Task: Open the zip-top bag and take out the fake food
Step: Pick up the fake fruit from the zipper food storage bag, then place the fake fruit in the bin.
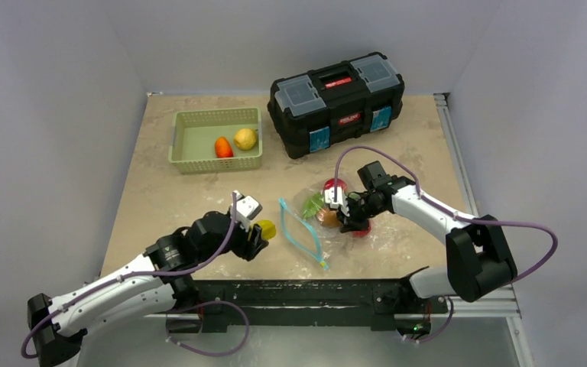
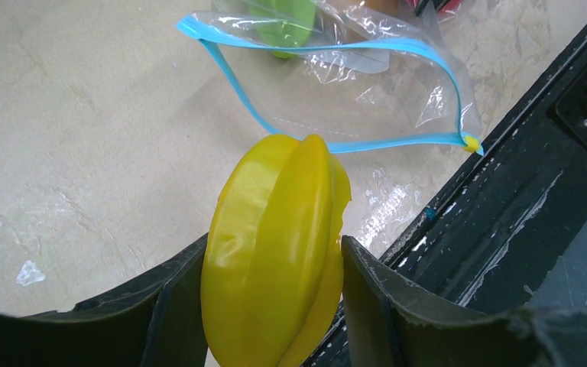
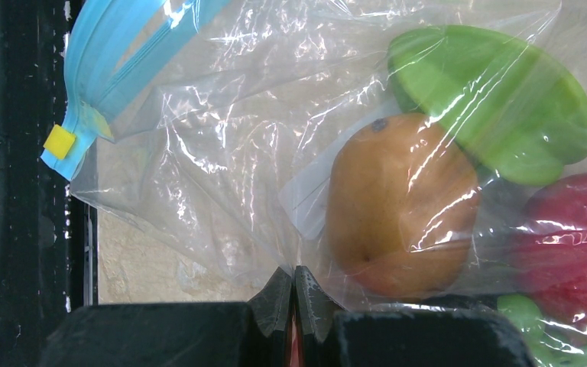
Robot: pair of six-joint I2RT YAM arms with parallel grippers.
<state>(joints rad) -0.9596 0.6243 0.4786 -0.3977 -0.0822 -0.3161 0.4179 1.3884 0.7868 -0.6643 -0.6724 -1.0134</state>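
Jaws, left gripper (image 1: 258,234): clamped on yellow star fruit (image 2: 275,260), near the bag mouth. Jaws, right gripper (image 3: 294,294): pinched together on plastic of zip-top bag (image 3: 222,153). Bag's teal zip strip (image 2: 321,50) parted; inside lie brown-orange fruit (image 3: 401,202), green piece (image 3: 497,103), red piece (image 3: 573,237). Beyond: green basket (image 1: 214,164) holding orange fruit (image 1: 223,147) and yellow fruit (image 1: 245,138); black toolbox (image 1: 336,103).

No legible text anywhere. Red plates with white lettering on the lid handle and front of the black toolbox (image 1: 338,103), too small to read. Faint white print on a left arm (image 1: 170,249) joint, equally blurred.
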